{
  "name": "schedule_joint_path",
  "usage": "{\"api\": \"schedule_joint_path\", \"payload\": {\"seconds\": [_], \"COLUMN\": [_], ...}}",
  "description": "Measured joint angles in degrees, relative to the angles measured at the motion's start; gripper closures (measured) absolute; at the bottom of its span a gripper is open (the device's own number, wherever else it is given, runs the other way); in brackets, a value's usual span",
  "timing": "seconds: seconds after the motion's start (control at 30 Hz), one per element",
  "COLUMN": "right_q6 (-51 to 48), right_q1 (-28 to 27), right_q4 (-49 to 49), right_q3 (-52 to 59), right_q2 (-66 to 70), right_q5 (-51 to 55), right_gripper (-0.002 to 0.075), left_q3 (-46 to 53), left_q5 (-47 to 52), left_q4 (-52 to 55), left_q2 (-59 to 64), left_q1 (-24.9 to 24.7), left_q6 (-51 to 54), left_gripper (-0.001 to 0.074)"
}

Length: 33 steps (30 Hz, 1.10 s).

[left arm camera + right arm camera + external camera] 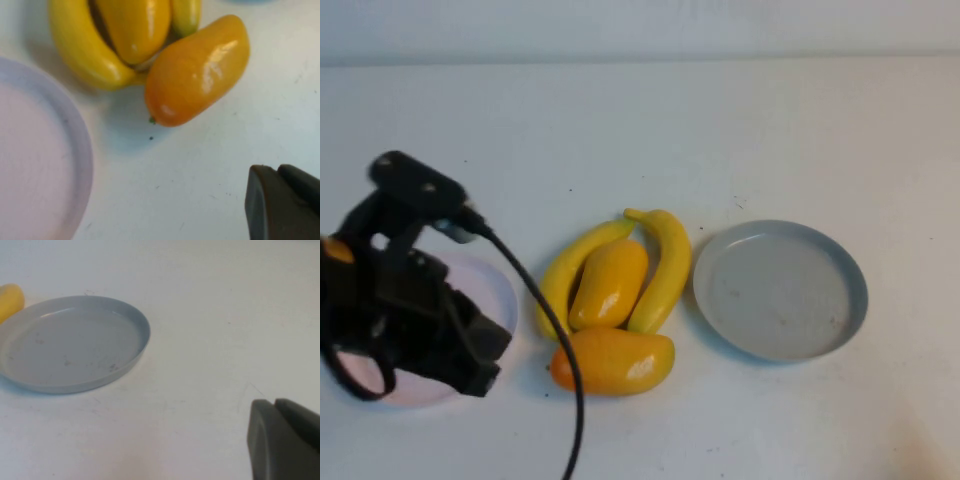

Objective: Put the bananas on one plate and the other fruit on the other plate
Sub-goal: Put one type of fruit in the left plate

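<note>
Two yellow bananas (567, 265) (666, 262) lie mid-table, curving round one orange-yellow mango (610, 283). A second mango (613, 360) lies across in front of them. The empty grey-blue plate (840, 270) sits just right of the pile, and the pale pink plate (498, 285) sits left of it. My left gripper (480, 352) hangs over the pink plate, shut and holding nothing. In the left wrist view its fingertips (278, 173) are short of the front mango (200, 70). My right gripper (275, 407) is shut and empty over bare table, beside the grey plate (135, 322).
The left arm's black cable (555, 340) trails across the table in front of the fruit. White tabletop surrounds the plates, and a pale wall runs along the far edge.
</note>
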Motion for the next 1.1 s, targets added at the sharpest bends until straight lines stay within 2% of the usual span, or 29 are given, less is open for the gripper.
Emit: {"api": "schedule_joint_path", "payload": {"seconds": [0.3,0.4,0.53,0.6,0.67,0.8,0.87,0.97,1.1], "right_q6": [0.0,0.0,0.0,0.0,0.0,0.0,0.0,0.0,0.0], "right_q1": [0.0,0.0,0.0,0.0,0.0,0.0,0.0,0.0,0.0], "right_q4": [0.0,0.0,0.0,0.0,0.0,0.0,0.0,0.0,0.0], "right_q3": [0.0,0.0,0.0,0.0,0.0,0.0,0.0,0.0,0.0], "right_q2": [0.0,0.0,0.0,0.0,0.0,0.0,0.0,0.0,0.0], "right_q5": [0.0,0.0,0.0,0.0,0.0,0.0,0.0,0.0,0.0], "right_gripper": [0.0741,0.0742,0.0742,0.0741,0.0741,0.0741,0.0741,0.0741,0.0742], "left_q3": [-10.2,-13.0,-17.3,-19.7,-21.7,-24.0,-24.1,-24.1,-24.1], "left_q5": [3.9,5.8,8.1,10.0,11.8,12.4,11.6,10.4,9.1], "left_q4": [8.4,10.8,11.6,12.5,13.6,15.5,16.5,18.8,20.8], "left_q2": [14.9,19.8,24.7,27.1,29.5,33.3,34.5,36.1,37.2], "left_q1": [-15.8,-19.3,-21.6,-22.1,-22.5,-22.6,-22.6,-22.6,-22.6], "left_q6": [5.4,5.6,6.3,6.4,6.5,6.7,6.8,8.4,11.5], "left_gripper": [0.0736,0.0737,0.0718,0.0654,0.0553,0.0260,0.0167,0.0106,0.0089]}}
